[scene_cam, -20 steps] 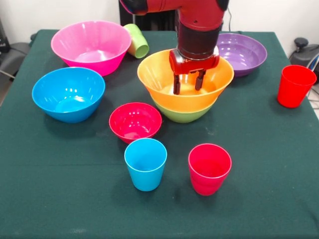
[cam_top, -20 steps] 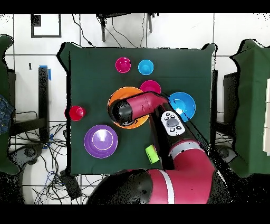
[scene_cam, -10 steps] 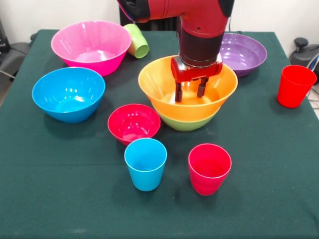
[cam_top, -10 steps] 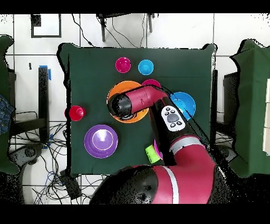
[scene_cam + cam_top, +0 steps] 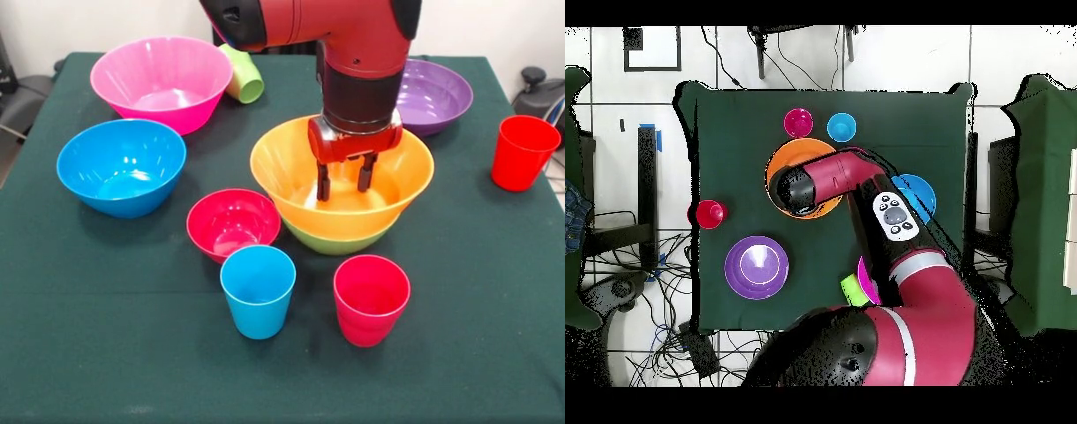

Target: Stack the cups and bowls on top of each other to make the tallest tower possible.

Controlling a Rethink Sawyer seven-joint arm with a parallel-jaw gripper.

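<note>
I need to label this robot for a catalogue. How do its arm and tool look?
The arm is thick, rounded and glossy red, ending in a black cylindrical wrist. Below it sits a red block carrying the tool, with two short dark fingers. From overhead, a grey oval panel with dark buttons sits on the arm, and a pale stripe crosses a segment near the base.

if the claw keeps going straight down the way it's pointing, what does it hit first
Most likely the inside bottom of the orange bowl. The claw points down into it, fingers fully open, and the orange bowl sits nested in the lime green bowl. How close the tips are to the floor is unclear.
</note>
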